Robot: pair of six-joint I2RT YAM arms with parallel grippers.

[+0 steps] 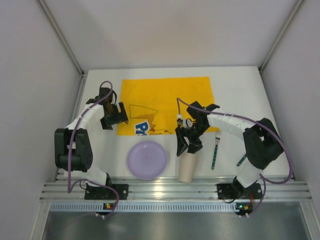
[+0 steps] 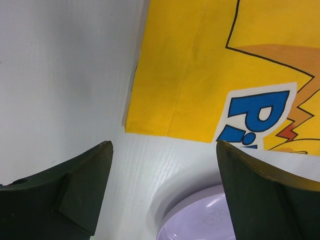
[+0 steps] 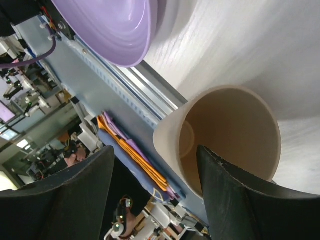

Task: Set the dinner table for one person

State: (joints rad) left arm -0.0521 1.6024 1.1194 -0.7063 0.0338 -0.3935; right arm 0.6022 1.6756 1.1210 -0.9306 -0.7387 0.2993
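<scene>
**Right gripper clear of cup; both empty**

Top view: the white tabletop [image 1: 240,90] fills the frame's middle. Your right gripper [image 1: 187,144] sits just above the cup lying on its side in frame; the plate [image 1: 146,159] lies lower right of the left gripper [image 1: 116,116].

Left wrist: jaws wide, nothing held, cloth [image 2: 190,65] corner ahead.

Right wrist: jaws parted, cup mouth just beyond, ungripped.

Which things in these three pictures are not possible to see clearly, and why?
Top view: thin dark utensil beside the right arm, half under it; type unclear.
Left wrist view: round lilac plastic plate, cut by the bottom edge and a finger of the left pincer.
Right wrist view: tall beige cup, rim partly behind a finger of the right pincer.
</scene>
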